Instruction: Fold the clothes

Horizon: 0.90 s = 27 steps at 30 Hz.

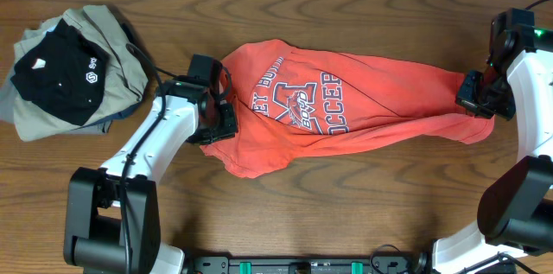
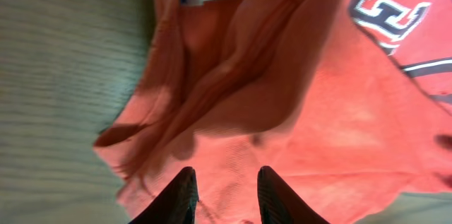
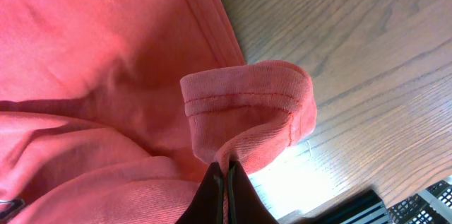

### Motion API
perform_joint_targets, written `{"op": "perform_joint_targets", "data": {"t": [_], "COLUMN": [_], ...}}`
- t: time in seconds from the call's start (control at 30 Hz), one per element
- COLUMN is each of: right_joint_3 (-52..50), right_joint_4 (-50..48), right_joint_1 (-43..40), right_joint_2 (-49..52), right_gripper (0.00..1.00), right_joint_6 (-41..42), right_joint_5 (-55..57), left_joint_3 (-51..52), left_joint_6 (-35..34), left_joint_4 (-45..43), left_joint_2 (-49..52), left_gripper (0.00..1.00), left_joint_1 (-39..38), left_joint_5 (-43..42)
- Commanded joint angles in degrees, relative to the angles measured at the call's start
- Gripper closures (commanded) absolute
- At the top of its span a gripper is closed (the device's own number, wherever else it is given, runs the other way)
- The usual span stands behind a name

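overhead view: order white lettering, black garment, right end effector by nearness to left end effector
1. white lettering, on the red T-shirt, just beside
2. black garment, at far left
3. right end effector, far right

We see the brown wooden table (image 1: 363, 196) lit bright and even from above, and the soft coral-red T-shirt with white letters (image 1: 389, 101) looks sharp there, with small dark shadows under its folds. From the left wrist the table looks pale and fuzzy, and the shirt is a bit blurry. From the right wrist a white shine glares on the wood, and the black right gripper (image 3: 227, 189) is out of focus.
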<state>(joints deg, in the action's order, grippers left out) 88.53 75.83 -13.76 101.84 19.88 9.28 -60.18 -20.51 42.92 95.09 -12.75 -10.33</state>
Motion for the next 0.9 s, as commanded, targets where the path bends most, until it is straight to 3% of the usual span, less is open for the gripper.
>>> {"op": "perform_joint_targets", "data": {"t": [0.0, 0.43, 0.67, 0.7, 0.87], "right_joint_3": [-0.17, -0.17, -0.17, -0.17, -0.17], "right_joint_4": [0.11, 0.24, 0.28, 0.28, 0.35], "right_joint_1": [-0.2, -0.2, -0.2, -0.2, -0.2], "right_joint_2": [-0.22, -0.22, -0.22, -0.22, -0.22], "right_gripper": [0.99, 0.99, 0.99, 0.99, 0.99], "right_joint_6": [-0.66, -0.68, -0.68, -0.68, -0.68], "right_joint_5": [0.79, 0.79, 0.79, 0.79, 0.79], "left_joint_3": [0.09, 1.27, 1.9, 1.9, 1.9], "left_joint_6": [0.74, 0.72, 0.7, 0.68, 0.52], "left_joint_4": [1.29, 4.39, 4.42, 4.42, 4.42], "left_joint_2": [-0.35, 0.48, 2.25, 2.27, 2.27], "left_gripper": [0.65, 0.65, 0.81, 0.91, 0.94], "left_joint_1": [-0.63, -0.61, -0.61, -0.61, -0.61], "left_joint_5": [8.04, 10.36, 9.25, 9.25, 7.26]}}
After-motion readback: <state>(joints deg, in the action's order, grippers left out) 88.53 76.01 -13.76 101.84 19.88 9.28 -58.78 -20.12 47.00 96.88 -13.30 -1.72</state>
